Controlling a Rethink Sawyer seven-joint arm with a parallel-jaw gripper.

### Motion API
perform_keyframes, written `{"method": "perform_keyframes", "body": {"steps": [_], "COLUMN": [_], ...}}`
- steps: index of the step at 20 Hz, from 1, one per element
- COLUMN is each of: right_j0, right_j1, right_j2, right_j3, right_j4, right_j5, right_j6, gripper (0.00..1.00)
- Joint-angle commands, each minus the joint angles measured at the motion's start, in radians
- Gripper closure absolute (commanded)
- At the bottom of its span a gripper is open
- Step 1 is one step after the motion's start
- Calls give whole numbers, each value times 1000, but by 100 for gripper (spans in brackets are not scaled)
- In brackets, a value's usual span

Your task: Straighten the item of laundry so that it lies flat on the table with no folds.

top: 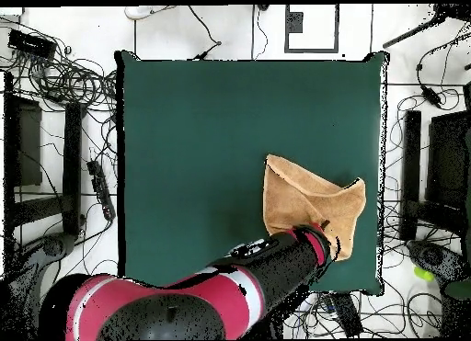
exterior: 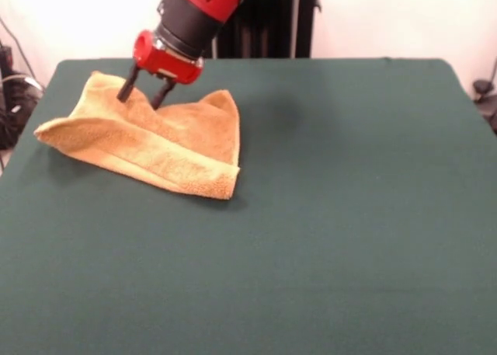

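Large rectangular dark green felt-covered tabletop (exterior: 326,238) fills both views. Red and black robot arm (top: 184,305) reaches over tabletop from robot-side edge. Small orange-tan terry towel (exterior: 167,141) lies crumpled, folded over itself, near tabletop's robot-side edge, toward front view's left corner. Pincer (exterior: 141,95) with two dark fingers spread apart, tips pressed into towel's raised far part.

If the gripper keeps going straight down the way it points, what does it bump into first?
The towel. The gripper points down with its two fingers apart, tips at or just above the folded cloth near its far edge. Whether they touch is unclear. Under the towel is the table.
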Motion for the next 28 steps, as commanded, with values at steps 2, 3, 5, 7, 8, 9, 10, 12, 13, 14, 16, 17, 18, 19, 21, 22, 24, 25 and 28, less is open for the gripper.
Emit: {"method": "perform_keyframes", "body": {"steps": [2,3,5,7,8,9,10,12,13,14,16,17,18,19,21,22,24,25,28], "right_j0": [-81,-102,-184,-277,-319,-355,-395,-448,-463,-464,-466,-471,-494,-525,-541,-555,-593,-616,-696], "right_j1": [-78,-87,-138,-185,-199,-209,-219,-230,-231,-228,-219,-216,-217,-219,-216,-219,-226,-228,-228], "right_j2": [160,183,280,381,425,466,512,573,589,591,595,601,624,656,670,681,718,743,820], "right_j3": [-17,-14,10,47,64,80,95,118,125,126,124,125,135,148,162,170,191,204,243], "right_j4": [43,40,31,56,73,90,106,129,138,135,138,146,159,175,190,199,220,231,260], "right_j5": [19,27,92,155,188,220,251,288,294,279,266,273,295,318,294,290,301,308,335], "right_j6": [114,113,91,93,93,92,90,86,87,89,90,92,89,87,111,118,122,120,101], "gripper": [0,0,0,0,0,0,0,0,0,0,0,0,0,0,0,0,0,0,0]}}
